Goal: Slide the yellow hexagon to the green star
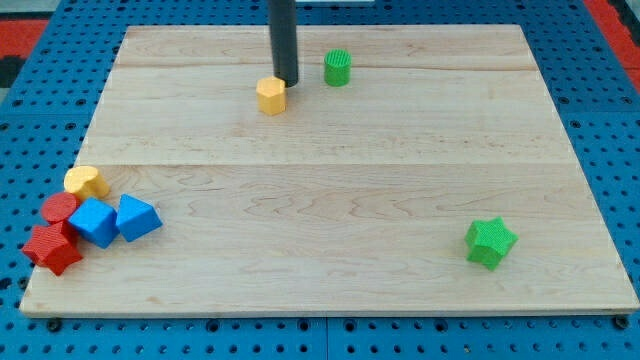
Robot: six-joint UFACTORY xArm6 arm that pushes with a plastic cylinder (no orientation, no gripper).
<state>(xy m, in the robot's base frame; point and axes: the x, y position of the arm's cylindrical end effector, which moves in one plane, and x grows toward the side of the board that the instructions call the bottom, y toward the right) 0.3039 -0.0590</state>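
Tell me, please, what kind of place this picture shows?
Probably a robot lab test bench, not a home or shop. A bare wooden board lies on a blue perforated base, small coloured blocks such as the green star are scattered on it, and my tip touches the yellow hexagon.

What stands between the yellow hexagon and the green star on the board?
Nothing visible. The yellow hexagon lies near the view's top, with my tip right at its upper right edge. The green star sits toward the view's lower right, and only bare wood shows along the line between them. The green cylinder stands off that line.
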